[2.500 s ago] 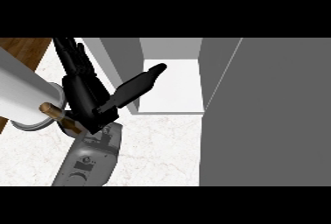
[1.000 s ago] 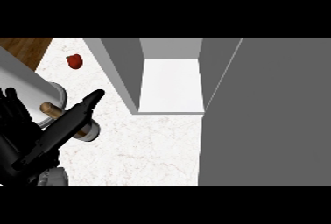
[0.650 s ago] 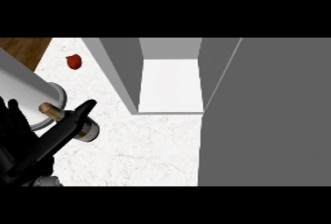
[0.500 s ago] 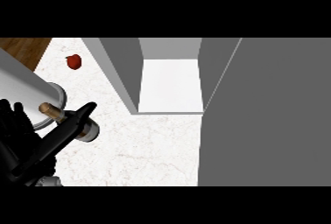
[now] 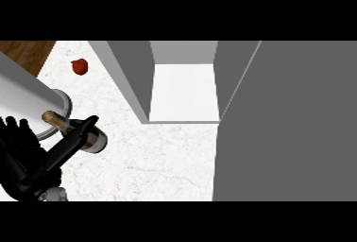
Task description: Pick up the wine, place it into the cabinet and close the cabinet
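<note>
The wine bottle [image 5: 92, 140] shows at the left of the head view on the white counter, its brown neck [image 5: 54, 119] pointing up-left. My left hand [image 5: 28, 158] fills the lower left corner, open with its fingers straight. One long finger [image 5: 75, 138] lies across the bottle below the neck; nothing curls round the bottle. The open cabinet [image 5: 185, 92], with grey walls and a pale floor, stands up and to the right of the bottle. My right hand is out of view.
The cabinet's large grey door [image 5: 286, 123] fills the right side. A big pale cylinder [image 5: 24, 97] slants in from the upper left, ending just above the bottle's neck. A small red object [image 5: 80, 66] lies at the back left, near a strip of brown wood [image 5: 24, 52].
My left hand has drawn back down and to the left, from over the bottle towards the view's corner. The bottle and the cabinet have stayed where they were.
</note>
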Available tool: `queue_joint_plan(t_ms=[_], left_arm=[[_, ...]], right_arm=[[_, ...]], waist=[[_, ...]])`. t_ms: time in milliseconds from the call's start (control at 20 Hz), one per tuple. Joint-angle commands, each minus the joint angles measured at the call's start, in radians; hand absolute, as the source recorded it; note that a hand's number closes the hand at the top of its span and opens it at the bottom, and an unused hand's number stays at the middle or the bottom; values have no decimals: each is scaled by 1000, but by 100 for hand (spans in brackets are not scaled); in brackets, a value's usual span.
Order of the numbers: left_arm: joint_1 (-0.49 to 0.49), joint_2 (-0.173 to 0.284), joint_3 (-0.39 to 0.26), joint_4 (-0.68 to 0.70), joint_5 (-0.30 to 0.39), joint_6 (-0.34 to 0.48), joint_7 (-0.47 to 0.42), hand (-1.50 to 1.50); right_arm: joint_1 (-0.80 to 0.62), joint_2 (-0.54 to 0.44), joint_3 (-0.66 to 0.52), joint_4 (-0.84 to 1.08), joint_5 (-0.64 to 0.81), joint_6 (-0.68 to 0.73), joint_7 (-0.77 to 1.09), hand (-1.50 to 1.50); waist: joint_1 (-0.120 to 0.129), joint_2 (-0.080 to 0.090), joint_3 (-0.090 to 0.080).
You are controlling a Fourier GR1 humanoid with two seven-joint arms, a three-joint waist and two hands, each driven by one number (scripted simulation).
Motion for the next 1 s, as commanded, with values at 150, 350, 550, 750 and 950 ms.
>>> queue_joint_plan(t_ms=[150, 350, 550, 750, 950], left_arm=[[76, -34, 98, 103, 184, -100, -247, -150], [31, -35, 153, 217, 272, -148, -353, -150], [68, -35, 117, 248, 320, -154, -404, -150], [48, -23, 173, 321, 342, -227, -448, -150], [16, -35, 158, 423, 424, -277, -561, -150]], right_arm=[[54, -7, -71, -120, -114, 22, -2, -150], [10, -17, -63, -183, -112, -14, 104, -150], [53, -4, -80, -149, -113, 16, 50, -150], [22, -5, -67, -162, -92, 12, 79, -150], [10, 9, -49, -146, -71, 3, 78, -150]], waist=[[2, 0, 1], [-2, 0, 0], [1, 0, 1], [1, 0, 1], [0, 1, 1]])
